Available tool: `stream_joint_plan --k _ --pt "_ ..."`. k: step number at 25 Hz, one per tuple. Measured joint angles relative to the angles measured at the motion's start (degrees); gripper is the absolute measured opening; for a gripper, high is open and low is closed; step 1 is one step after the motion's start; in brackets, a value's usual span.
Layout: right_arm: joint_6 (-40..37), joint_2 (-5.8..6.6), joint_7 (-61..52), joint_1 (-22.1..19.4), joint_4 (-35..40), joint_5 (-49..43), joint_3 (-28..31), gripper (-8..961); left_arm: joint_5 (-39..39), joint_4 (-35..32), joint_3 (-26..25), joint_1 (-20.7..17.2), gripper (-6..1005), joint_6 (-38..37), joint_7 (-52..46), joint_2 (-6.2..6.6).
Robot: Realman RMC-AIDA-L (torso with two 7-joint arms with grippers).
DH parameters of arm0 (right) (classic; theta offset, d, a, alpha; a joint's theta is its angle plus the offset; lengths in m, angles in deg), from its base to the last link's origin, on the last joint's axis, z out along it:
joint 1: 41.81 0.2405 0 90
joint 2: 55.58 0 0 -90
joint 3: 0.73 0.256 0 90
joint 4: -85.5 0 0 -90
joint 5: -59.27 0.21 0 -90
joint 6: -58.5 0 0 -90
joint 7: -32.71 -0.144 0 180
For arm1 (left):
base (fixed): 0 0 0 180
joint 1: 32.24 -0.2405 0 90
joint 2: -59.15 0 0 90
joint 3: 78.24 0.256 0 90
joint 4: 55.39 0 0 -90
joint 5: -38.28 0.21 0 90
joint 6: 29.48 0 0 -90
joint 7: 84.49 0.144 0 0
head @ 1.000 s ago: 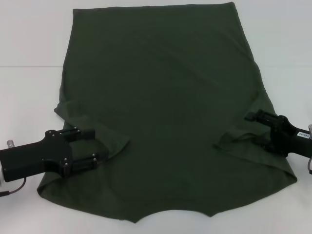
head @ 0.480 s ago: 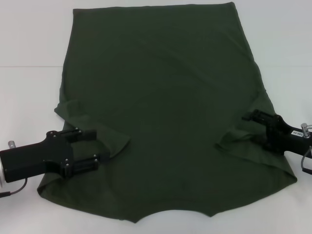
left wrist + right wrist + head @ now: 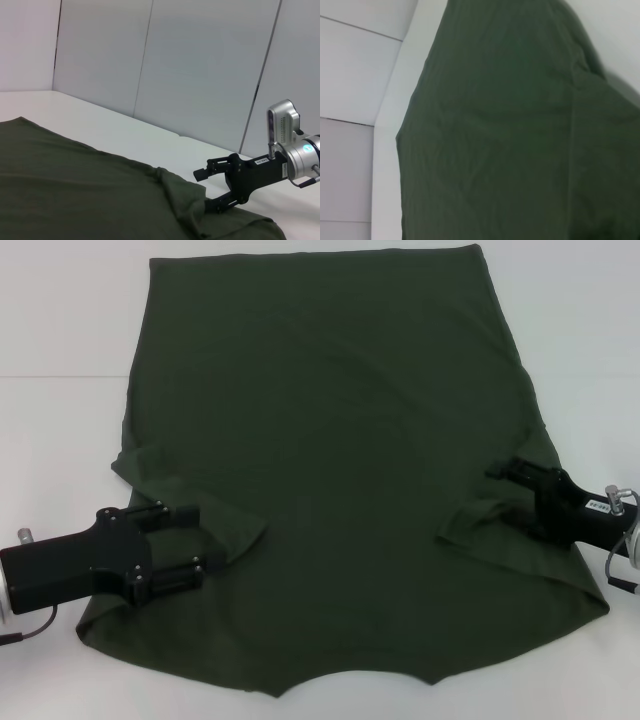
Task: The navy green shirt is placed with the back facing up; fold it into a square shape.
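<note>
shirt: navy green shirt [image 3: 330, 470] lay flat on tabletop [image 3: 60, 330], long axis running away from robot | left end effector [image 3: 195, 540] spread open at left sleeve, shirt inboard | right end effector [image 3: 512, 492] spread open at right sleeve, equally near

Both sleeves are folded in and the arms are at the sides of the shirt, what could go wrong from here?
The left tool, open over the folded left sleeve, may drag it back out. The right tool sits at the bunched right sleeve; that wrinkle might get locked into the navy green shirt, spoiling a neat square.
</note>
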Motion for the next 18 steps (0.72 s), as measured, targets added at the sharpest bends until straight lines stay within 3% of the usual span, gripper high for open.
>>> stream_joint_plan --k 12,18 --pt "-0.27 -0.1 0.01 -2.03 -0.01 0.7 0.33 898 -0.08 -0.07 -0.09 0.01 699 -0.07 0.2 0.0" --pt "0.92 -0.32 -0.31 -1.4 -0.01 0.7 0.0 846 -0.45 -0.07 -0.04 0.07 699 -0.06 0.27 0.0"
